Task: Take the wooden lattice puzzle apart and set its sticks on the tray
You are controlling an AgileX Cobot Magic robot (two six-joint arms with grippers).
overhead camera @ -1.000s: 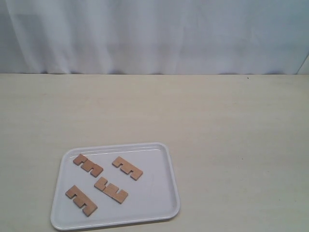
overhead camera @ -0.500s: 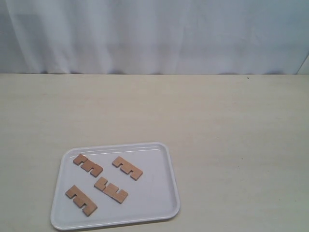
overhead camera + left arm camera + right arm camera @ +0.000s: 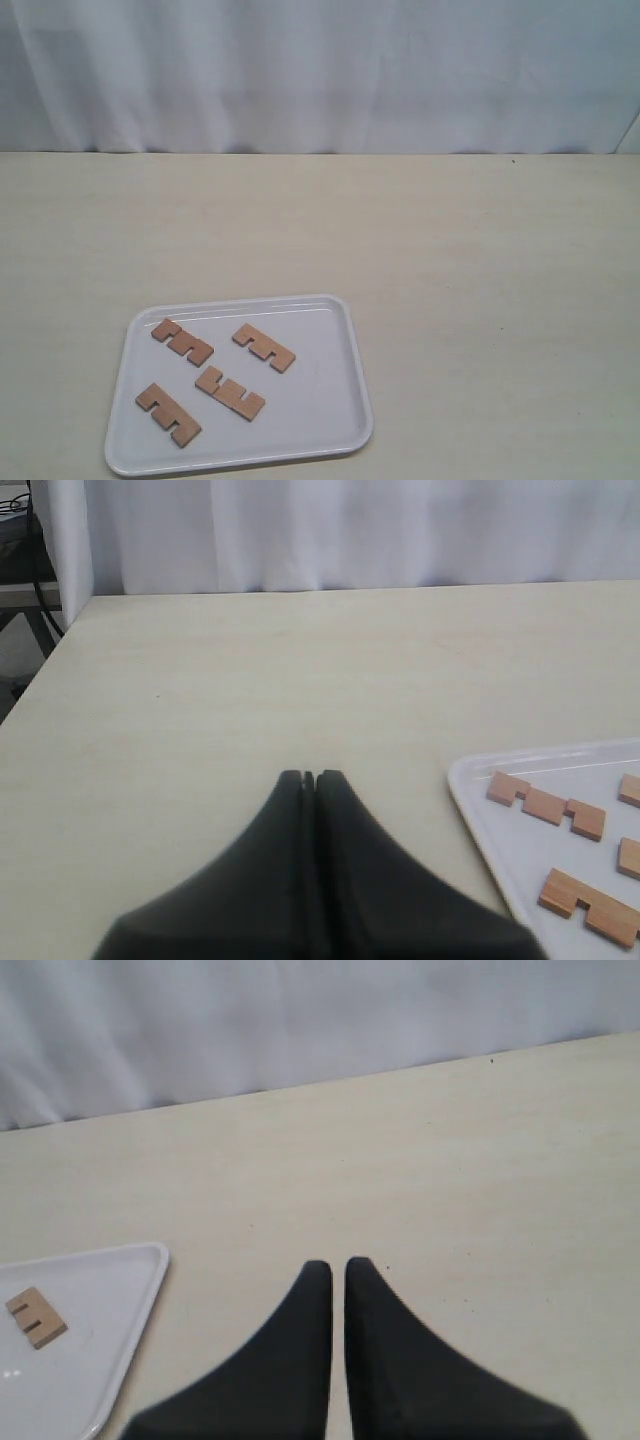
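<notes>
The white tray [image 3: 320, 405] lies at the near left of the table. Several notched wooden sticks rest flat and apart inside it: one at the far left [image 3: 182, 342], one toward the middle [image 3: 264, 347], one below that [image 3: 230, 393], and one at the near left [image 3: 168, 414]. No assembled lattice puzzle shows. Neither arm appears in the exterior view. My left gripper [image 3: 309, 776] is shut and empty over bare table beside the tray [image 3: 480, 815], where sticks [image 3: 546, 805] show. My right gripper [image 3: 338, 1263] holds nothing, its jaws a sliver apart, off the tray's [image 3: 100, 1300] corner.
A white curtain [image 3: 320, 70] hangs along the table's far edge. The table's left edge [image 3: 40, 670] shows in the left wrist view, with dark equipment beyond it.
</notes>
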